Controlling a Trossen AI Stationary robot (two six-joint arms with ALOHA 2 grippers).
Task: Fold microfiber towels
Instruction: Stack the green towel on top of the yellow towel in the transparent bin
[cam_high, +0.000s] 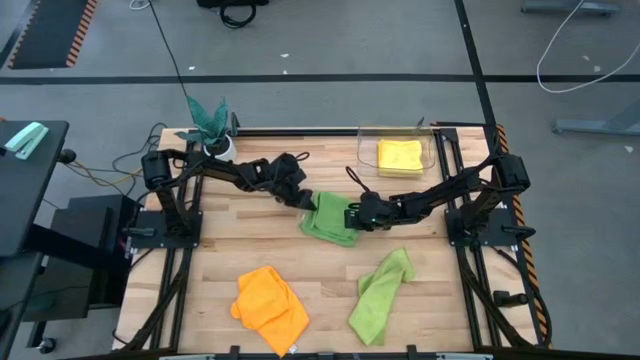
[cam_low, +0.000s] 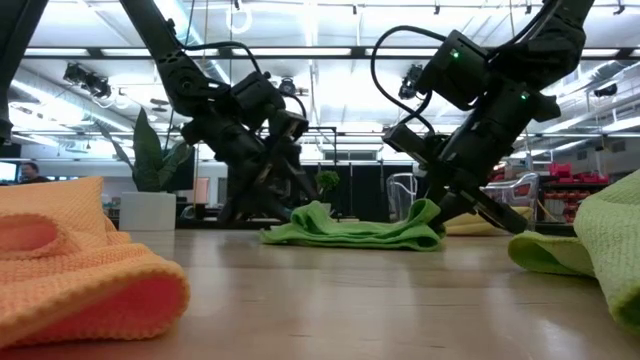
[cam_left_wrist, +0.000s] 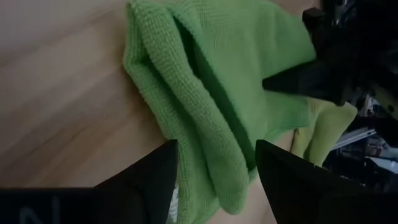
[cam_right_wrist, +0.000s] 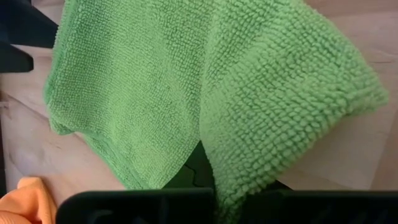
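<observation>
Right pincer pinches the middle green towel, left pincer stands open beside it

Orange fuzzy microfiber towel fills the near corner of the low view, crumpled on the wooden counter, with a loose lime green towel at the other near edge. Farther back the folded lime green microfiber towel lies flat between both arms, one corner lifted at the right pincer.

High view: that same towel sits mid-counter. The left pincer is at its edge nearer the teal plant in a white pot; the right pincer is on the opposite edge. A yellow fuzzy towel rests in a clear bin at the far side, well apart. The towel's long axis seems to run roughly across the line joining the two pincers, though the bunching makes this uncertain.

Left wrist view: its fingers stand wide apart and hold nothing, the towel's rolled edge lying just ahead and between them. The coming move likely turns on this: the free edge is straight before the left pincer, so the left arm is nearer to take it.

Right wrist view: the fingers are closed on a towel corner, cloth draping over them
</observation>
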